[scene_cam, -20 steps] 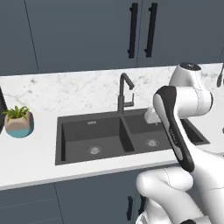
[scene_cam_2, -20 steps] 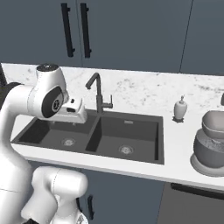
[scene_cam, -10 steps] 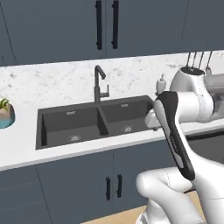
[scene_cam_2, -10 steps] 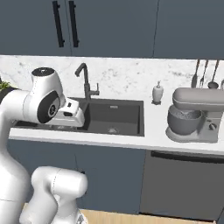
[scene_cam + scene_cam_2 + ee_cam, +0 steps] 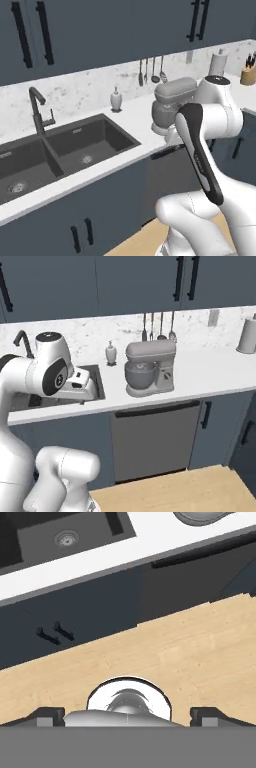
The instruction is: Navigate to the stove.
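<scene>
Kitchen run, listed by bulk.

- Dark blue upper cabinets (image 5: 125, 281): span the wall above the marble backsplash, with black bar handles.
- White counter (image 5: 210, 376): runs the full width, with matching lower cabinets (image 5: 60, 215) beneath.
- Wood floor (image 5: 190, 491): light planks in front of the cabinets.
- Dishwasher (image 5: 155, 438): grey panel, set under the counter directly below the mixer.
- Sink (image 5: 65, 150): dark double basin, sunk in the counter to the left of the mixer.
- Stand mixer (image 5: 149, 367): grey, upright on the counter above the dishwasher.
- Faucet (image 5: 37, 112): dark, behind the sink.
- Paper towel roll (image 5: 247, 336): upright at the far right of the counter.
- Knife block (image 5: 246, 75): just beside the roll.
- Soap dispenser (image 5: 111, 353): between sink and mixer, near the backsplash.
- Hanging utensils (image 5: 160, 326): on the wall behind the mixer.
- Gripper (image 5: 132, 714): points down over the floor in front of the lower cabinets, fingertips (image 5: 50, 715) spread wide, nothing between them.
- Stove: location cannot be told.
</scene>
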